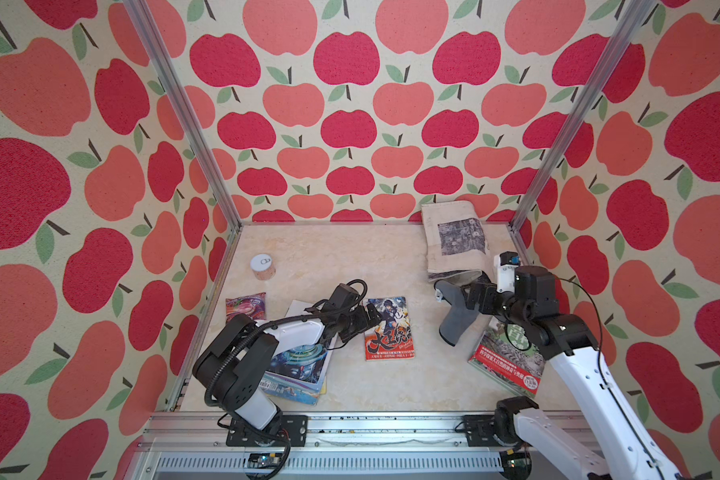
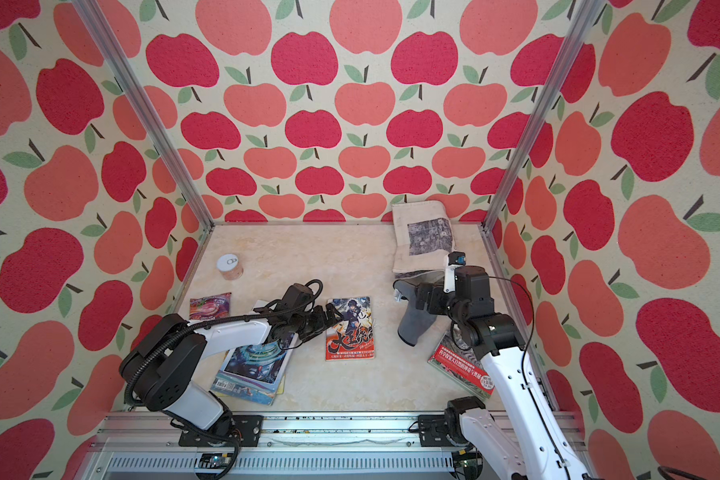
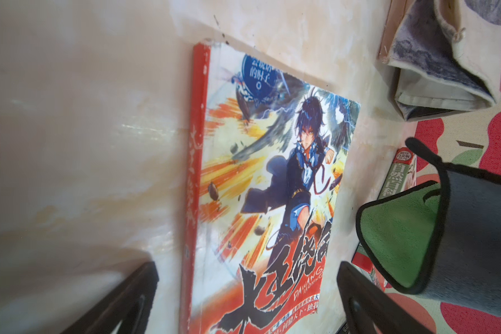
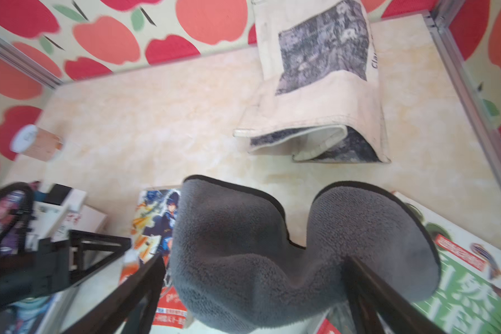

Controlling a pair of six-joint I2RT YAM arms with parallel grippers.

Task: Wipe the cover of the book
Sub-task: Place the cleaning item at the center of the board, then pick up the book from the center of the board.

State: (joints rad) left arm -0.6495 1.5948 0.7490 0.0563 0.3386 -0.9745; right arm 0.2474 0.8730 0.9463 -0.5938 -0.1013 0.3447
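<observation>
Book (image 1: 389, 328) (image 2: 352, 328), in both top views: lies flat mid-table (image 1: 350, 257), cover up, with your left gripper (image 1: 373, 318) at its edge.
Left wrist: your jaws gape wide and empty, straddling the book's title end.
Right wrist: your right gripper (image 4: 253, 260) has wide-set jaws gripping the bunched grey cloth (image 4: 243, 231), apart from the book.
</observation>
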